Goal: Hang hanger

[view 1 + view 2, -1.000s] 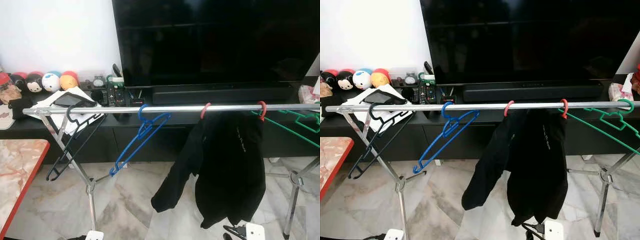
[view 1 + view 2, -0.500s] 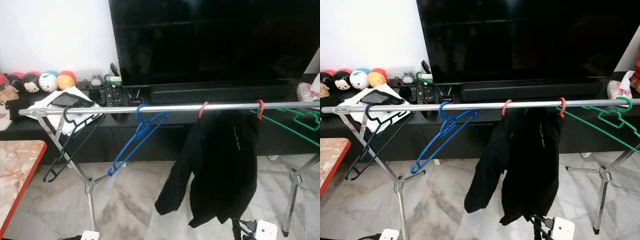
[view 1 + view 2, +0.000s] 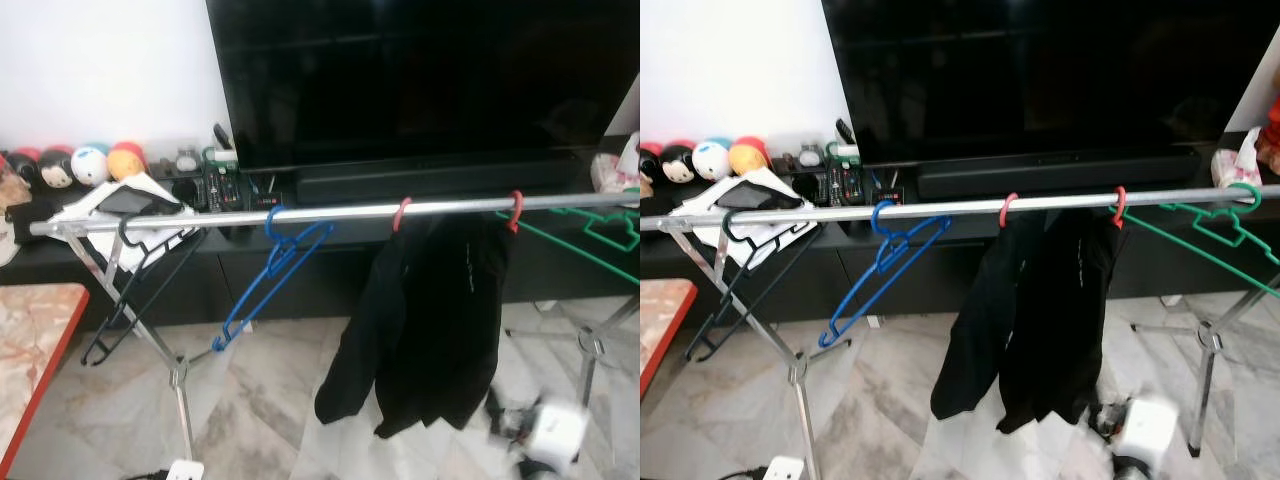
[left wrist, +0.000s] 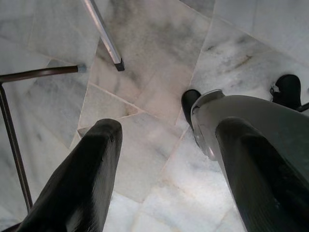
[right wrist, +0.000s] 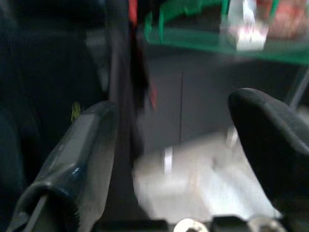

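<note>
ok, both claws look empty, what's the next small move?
Probably ease the right claw back from the rack. Its fingers are open with nothing between them, beside the black jacket and the green hanger, which already hooks over the rail. The left claw points at the marble floor.

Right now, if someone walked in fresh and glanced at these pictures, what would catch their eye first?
Probably the metal rail running across the room, with a black jacket hanging from two red hooks near its middle. A blue hanger dangles tilted to its left, a black hanger further left, and a green hanger at the right end. Behind it all stands a big dark TV.
</note>
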Tool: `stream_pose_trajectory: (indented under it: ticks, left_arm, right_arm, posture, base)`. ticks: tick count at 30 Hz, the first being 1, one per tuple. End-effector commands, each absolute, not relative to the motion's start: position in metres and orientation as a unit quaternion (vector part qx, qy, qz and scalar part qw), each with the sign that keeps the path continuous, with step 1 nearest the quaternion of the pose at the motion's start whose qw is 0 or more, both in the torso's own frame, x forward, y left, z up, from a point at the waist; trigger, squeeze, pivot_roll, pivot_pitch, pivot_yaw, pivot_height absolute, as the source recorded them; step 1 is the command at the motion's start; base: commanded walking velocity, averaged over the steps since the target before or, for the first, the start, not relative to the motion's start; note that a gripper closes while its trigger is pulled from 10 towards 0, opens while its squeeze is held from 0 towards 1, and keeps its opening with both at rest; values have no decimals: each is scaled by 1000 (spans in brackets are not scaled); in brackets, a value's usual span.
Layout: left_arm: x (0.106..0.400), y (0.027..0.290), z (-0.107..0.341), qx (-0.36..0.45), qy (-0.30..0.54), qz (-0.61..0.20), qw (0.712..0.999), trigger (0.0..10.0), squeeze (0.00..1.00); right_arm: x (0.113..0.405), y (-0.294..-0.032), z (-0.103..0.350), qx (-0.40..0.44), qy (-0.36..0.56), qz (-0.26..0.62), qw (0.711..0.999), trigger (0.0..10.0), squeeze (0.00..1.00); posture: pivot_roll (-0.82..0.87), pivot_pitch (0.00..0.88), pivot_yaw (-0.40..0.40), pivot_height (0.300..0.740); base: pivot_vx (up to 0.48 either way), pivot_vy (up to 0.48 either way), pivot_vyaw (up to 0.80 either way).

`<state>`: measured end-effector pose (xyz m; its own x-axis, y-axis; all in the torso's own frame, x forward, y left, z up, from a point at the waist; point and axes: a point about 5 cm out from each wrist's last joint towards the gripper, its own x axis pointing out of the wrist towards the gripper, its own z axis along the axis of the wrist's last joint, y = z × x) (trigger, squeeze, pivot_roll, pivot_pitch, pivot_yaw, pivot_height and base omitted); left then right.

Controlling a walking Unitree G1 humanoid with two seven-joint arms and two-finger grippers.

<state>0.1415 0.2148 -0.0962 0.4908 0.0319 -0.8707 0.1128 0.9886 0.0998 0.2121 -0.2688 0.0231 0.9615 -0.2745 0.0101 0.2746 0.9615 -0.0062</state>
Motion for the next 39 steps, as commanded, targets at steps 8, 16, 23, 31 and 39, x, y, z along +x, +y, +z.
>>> stream_pose_trajectory:
  ticks: [8, 16, 23, 31, 39]
  left_arm:
    - [142, 232, -92, 81, 509, -23, 857, 10000, 0]
    - [149, 222, -92, 71, 496, -17, 865, 10000, 0]
    - [148, 213, -94, 71, 505, -29, 860, 10000, 0]
    - [145, 226, -93, 72, 506, -23, 859, 10000, 0]
    - [144, 225, -93, 72, 508, -25, 858, 10000, 0]
  right_arm:
    - [197, -265, 20, 4, 15, -138, 990, 10000, 0]
    - [203, -265, 19, 14, 38, -135, 990, 10000, 0]
    - [202, -270, 22, 7, 45, -137, 989, 10000, 0]
    - [206, -271, 27, 6, 42, -139, 989, 10000, 0]
    - [206, -272, 29, 5, 44, -141, 989, 10000, 0]
  posture:
    - [-90, 0, 27, 727]
    - [-53, 0, 14, 727]
    - [-75, 0, 14, 727]
    - [-98, 0, 15, 727]
    - [-99, 0, 12, 727]
  base:
    - [0, 0, 0]
    - [0, 0, 0]
    - [0, 0, 0]
    - [0, 0, 0]
    - [0, 0, 0]
